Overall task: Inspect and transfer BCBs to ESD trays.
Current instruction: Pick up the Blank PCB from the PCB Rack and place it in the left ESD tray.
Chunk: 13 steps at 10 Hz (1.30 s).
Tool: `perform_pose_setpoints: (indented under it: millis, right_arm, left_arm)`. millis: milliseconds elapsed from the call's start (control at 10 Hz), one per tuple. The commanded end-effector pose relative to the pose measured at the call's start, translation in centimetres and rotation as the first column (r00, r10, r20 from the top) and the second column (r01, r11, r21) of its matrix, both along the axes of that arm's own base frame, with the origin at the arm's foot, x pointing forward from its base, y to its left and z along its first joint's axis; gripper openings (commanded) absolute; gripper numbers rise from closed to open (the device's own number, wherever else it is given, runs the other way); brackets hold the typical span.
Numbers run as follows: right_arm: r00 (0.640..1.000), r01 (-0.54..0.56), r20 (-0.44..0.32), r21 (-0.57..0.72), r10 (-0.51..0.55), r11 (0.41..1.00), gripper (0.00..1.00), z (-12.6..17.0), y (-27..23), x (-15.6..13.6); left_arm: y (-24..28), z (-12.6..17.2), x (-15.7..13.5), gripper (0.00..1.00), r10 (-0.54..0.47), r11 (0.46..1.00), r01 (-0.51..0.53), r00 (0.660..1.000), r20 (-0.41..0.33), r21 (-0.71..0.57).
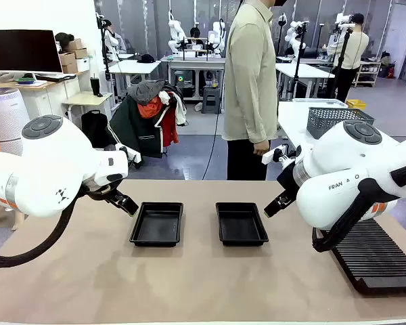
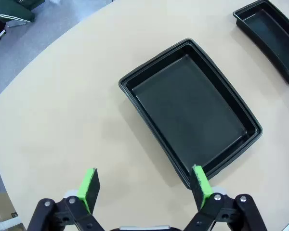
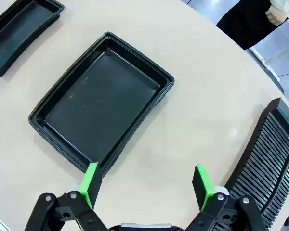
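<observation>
L hand [image 2: 144,177] spread by one ESD tray [image 2: 188,108], R hand [image 3: 145,173] spread by other tray [image 3: 103,101]; R wrist view adds ribbed rack [image 3: 269,159].

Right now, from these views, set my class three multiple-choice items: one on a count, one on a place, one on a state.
1. How many black trays lie on the table? A one; B two; C four.
2. Where is the slotted rack? A at the robot's right end of the table; B between the trays; C inside a tray.
3. How is the left gripper? A shut on a tray; B shut on a board; C open, empty.
Key: 1 B, two sit side by side; 2 A, the rack lies by the right edge; 3 C, its green pads stand apart, gripping nothing.
</observation>
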State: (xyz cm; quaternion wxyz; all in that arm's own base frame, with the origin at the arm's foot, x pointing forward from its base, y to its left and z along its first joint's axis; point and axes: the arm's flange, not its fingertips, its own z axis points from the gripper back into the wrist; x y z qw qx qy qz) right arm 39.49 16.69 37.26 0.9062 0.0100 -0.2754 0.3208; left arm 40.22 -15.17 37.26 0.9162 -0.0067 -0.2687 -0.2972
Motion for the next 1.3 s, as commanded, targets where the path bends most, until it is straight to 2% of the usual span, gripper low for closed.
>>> perform_pose_setpoints:
  millis: [0,900,1000,1200]
  right_arm:
    - [1.0,0.0,0.0,0.0,0.0,1.0,1.0,0.0,0.0,0.0]
    - [1.0,0.0,0.0,-0.001,0.0,1.0,1.0,0.0,0.0,0.0]
    - [0.997,0.08,-0.015,0.032,-0.079,0.996,1.0,2.0,-0.5,-0.1]
    - [0.99,0.134,-0.057,0.07,-0.13,0.989,1.0,6.6,-1.6,-0.6]
  left_arm:
    - [0.0,0.0,0.0,1.0,0.0,1.0,0.0,1.0,0.0,0.0]
    - [-0.1,0.0,0.0,1.0,-0.002,1.0,0.002,1.0,0.0,0.001]
    - [0.8,2.0,0.1,1.0,-0.008,1.0,0.007,0.999,-0.049,-0.019]
    - [1.7,6.3,-1.2,1.0,0.02,0.996,-0.029,0.994,-0.106,-0.082]
